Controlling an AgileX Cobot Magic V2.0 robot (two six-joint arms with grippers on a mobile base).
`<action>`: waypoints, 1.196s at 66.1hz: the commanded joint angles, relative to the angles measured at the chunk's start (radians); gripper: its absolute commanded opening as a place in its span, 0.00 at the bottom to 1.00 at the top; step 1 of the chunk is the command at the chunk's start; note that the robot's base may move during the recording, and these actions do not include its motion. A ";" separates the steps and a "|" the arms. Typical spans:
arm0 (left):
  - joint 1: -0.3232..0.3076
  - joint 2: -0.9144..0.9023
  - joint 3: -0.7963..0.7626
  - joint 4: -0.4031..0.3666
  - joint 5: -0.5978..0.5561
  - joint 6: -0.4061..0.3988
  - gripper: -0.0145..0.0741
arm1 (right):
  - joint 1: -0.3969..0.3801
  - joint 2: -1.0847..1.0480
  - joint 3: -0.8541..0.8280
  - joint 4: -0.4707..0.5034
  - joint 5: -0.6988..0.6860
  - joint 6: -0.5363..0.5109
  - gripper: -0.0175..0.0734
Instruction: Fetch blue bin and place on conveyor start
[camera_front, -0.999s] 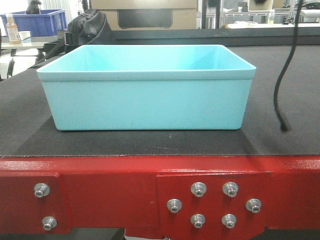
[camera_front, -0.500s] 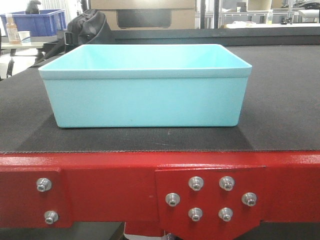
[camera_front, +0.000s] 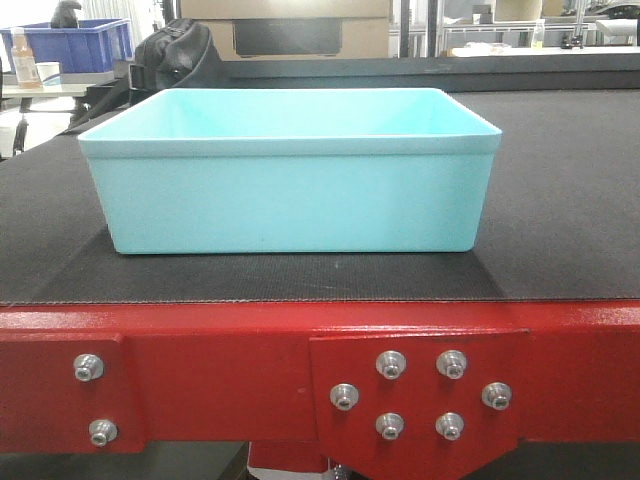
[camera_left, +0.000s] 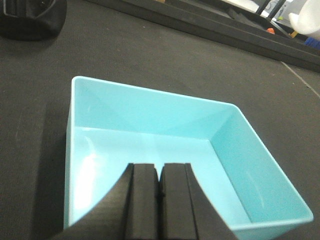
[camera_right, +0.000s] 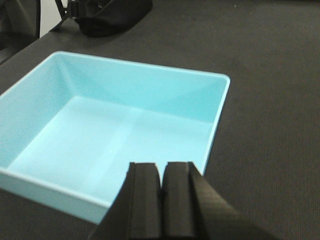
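On the conveyor start (camera_front: 560, 200) sits the blue bin (camera_front: 290, 190) (both pincers (camera_left: 160, 187) (camera_right: 161, 185) closed, empty).

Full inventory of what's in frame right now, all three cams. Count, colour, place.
blue bin: 1, pale aqua, empty, resting on the belt near its front edge
conveyor belt: 1, dark grey, under and around the bin
conveyor frame: 1, red, along the belt's front edge
hex bolts: 8 in view, silver, on the red frame
black bag: 1, black, on the belt behind the bin's left part
crate: 1, dark blue, background far left
bottle: 1, orange-brown, in front of the crate
left gripper: 1, black, shut, above the bin
right gripper: 1, black, shut, above the bin's edge
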 joint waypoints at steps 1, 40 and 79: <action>0.001 -0.090 0.069 0.005 -0.035 -0.003 0.04 | 0.000 -0.063 0.056 -0.005 -0.047 -0.007 0.01; 0.001 -0.554 0.164 0.005 -0.013 -0.003 0.04 | 0.000 -0.358 0.110 0.009 -0.141 -0.007 0.01; 0.001 -0.568 0.164 0.005 -0.013 -0.003 0.04 | -0.027 -0.501 0.152 0.150 -0.206 -0.269 0.01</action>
